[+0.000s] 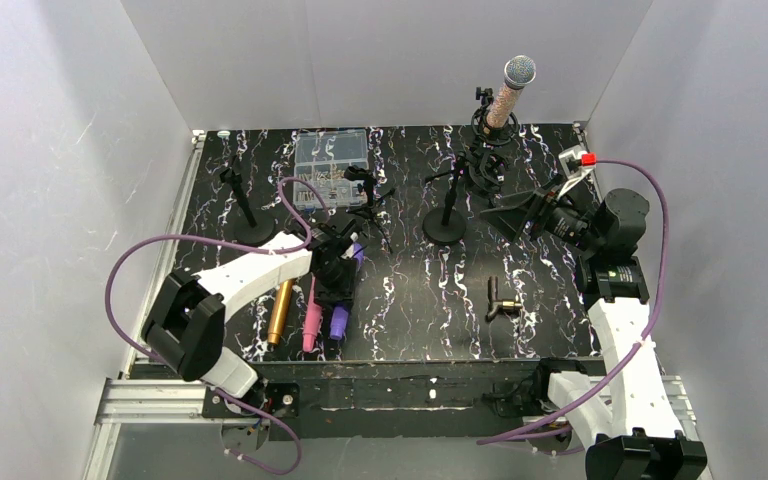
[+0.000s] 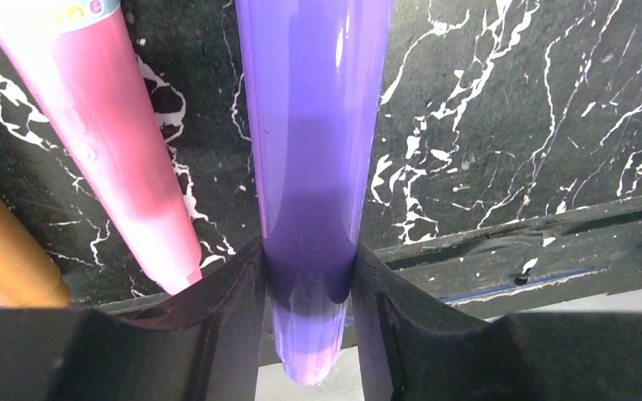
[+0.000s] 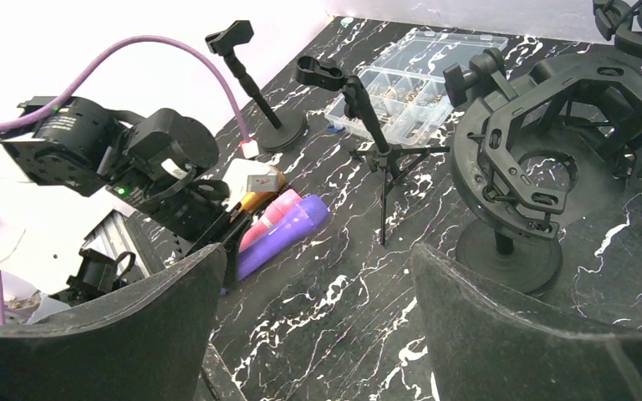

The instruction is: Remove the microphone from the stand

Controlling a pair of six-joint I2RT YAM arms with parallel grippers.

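A microphone (image 1: pixel 508 92) with a silver mesh head and a glittery rose body stands tilted in a black stand (image 1: pixel 484 128) at the back right. My left gripper (image 1: pixel 336 292) is low at the front left, shut on a purple microphone (image 2: pixel 313 125) that lies on the table; its tail pokes out between the jaws of that gripper (image 2: pixel 309 292). My right gripper (image 1: pixel 505 212) hangs open and empty, well short of the stand. In the right wrist view that gripper (image 3: pixel 318 317) faces left across the table, and the glittery microphone is out of view.
A pink microphone (image 1: pixel 312 318) and a gold one (image 1: pixel 280 310) lie beside the purple one. An empty shock-mount stand (image 3: pixel 535 159), a tripod stand (image 3: pixel 376 125), a clip stand (image 1: pixel 243 205), a clear parts box (image 1: pixel 331 155) and a loose clip (image 1: pixel 500 300) stand around.
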